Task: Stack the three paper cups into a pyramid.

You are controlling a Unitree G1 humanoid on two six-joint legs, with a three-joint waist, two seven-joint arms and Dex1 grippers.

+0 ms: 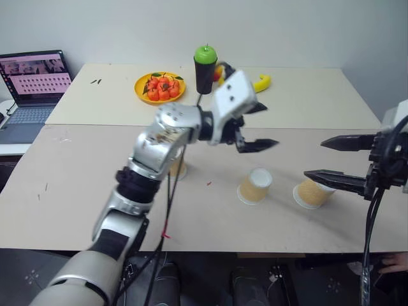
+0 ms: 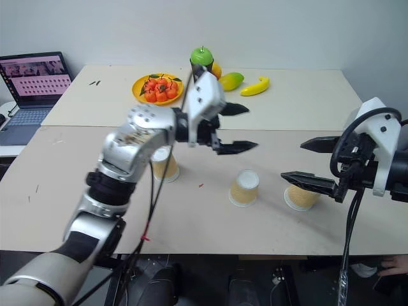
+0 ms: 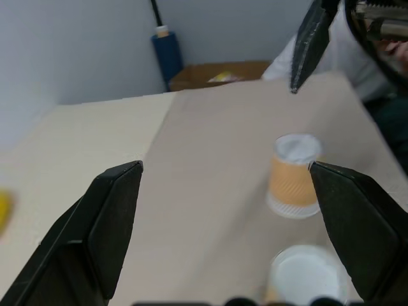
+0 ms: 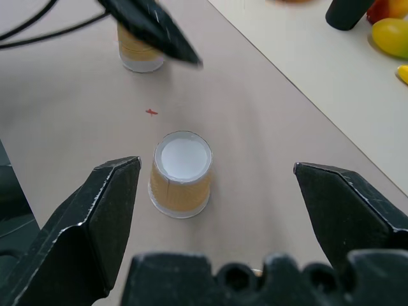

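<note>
Tan paper cups (image 2: 244,187) stand apparently unstacked; left claw (image 2: 234,128) and right claw (image 2: 310,162) gape empty.

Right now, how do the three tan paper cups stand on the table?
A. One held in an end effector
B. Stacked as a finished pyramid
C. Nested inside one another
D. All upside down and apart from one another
D: the three paper cups stand apart on the table, white bases up, none stacked or held.
</note>
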